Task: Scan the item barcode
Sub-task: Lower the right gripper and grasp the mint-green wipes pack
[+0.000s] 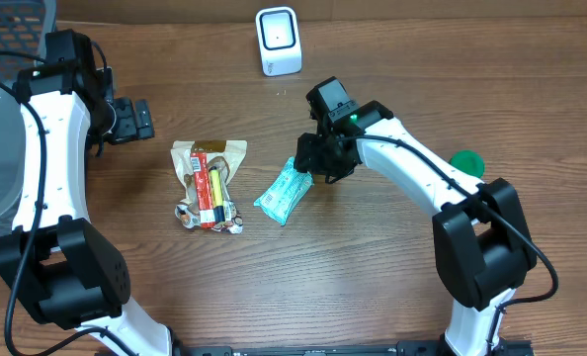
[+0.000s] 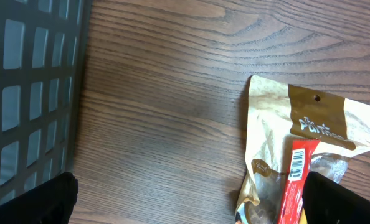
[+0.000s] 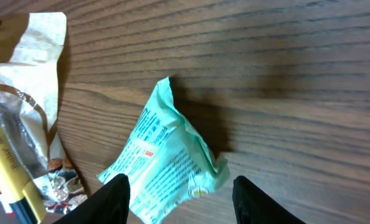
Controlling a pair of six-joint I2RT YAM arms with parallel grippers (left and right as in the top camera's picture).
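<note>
My left gripper (image 1: 147,119) hangs released. My right gripper (image 3: 182,199) straddles the teal packet (image 3: 166,155), its bottom cut off; I cannot tell if it grips.

Tan pouch (image 2: 269,137): white lettering begins "The Pun", remainder illegible. Barcode (image 2: 298,163) on red packet (image 2: 289,196), digits unreadable. Teal packet (image 3: 166,162) print illegible.

The surface (image 1: 373,287) is mid-brown wood with darker grain streaks. The pouch (image 1: 229,153) is tan, with a dark brown band carrying pale lettering. Across the pouch lies a red wrapper (image 2: 291,199) with a white barcode panel and black bars, beside a yellow stick (image 1: 215,186). Right of the pouch, the packet (image 3: 166,162) is mint green with blue print and a small red mark. The scanner (image 1: 278,41) is white with a pale, dark-edged window. The basket (image 2: 23,93) is grey, in a square grid. The disc (image 1: 465,161) is green.
</note>
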